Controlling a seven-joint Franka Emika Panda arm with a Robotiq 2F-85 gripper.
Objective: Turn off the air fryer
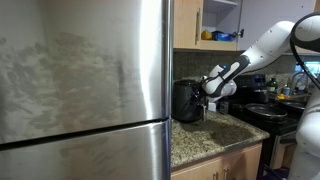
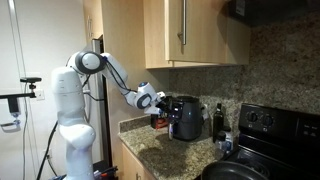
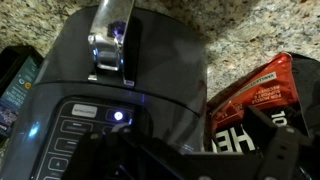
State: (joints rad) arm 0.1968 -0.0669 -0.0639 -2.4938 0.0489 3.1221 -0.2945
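The air fryer (image 1: 186, 100) is a dark rounded box on the granite counter, seen in both exterior views (image 2: 186, 117). In the wrist view its glossy front (image 3: 150, 80) fills much of the frame. It has a metal handle (image 3: 110, 40) and a touch panel with one lit button (image 3: 120, 117). My gripper (image 1: 208, 88) hovers close to the fryer's upper front in both exterior views (image 2: 158, 100). In the wrist view its dark fingers (image 3: 185, 150) stand apart at the bottom edge, open and empty, close to the fryer's touch panel.
A large steel fridge (image 1: 85, 80) stands beside the counter. A red snack package (image 3: 255, 95) lies next to the fryer. A black stove with pots (image 2: 262, 135) and a dark bottle (image 2: 219, 118) are on the fryer's other side. Wooden cabinets (image 2: 190, 30) hang above.
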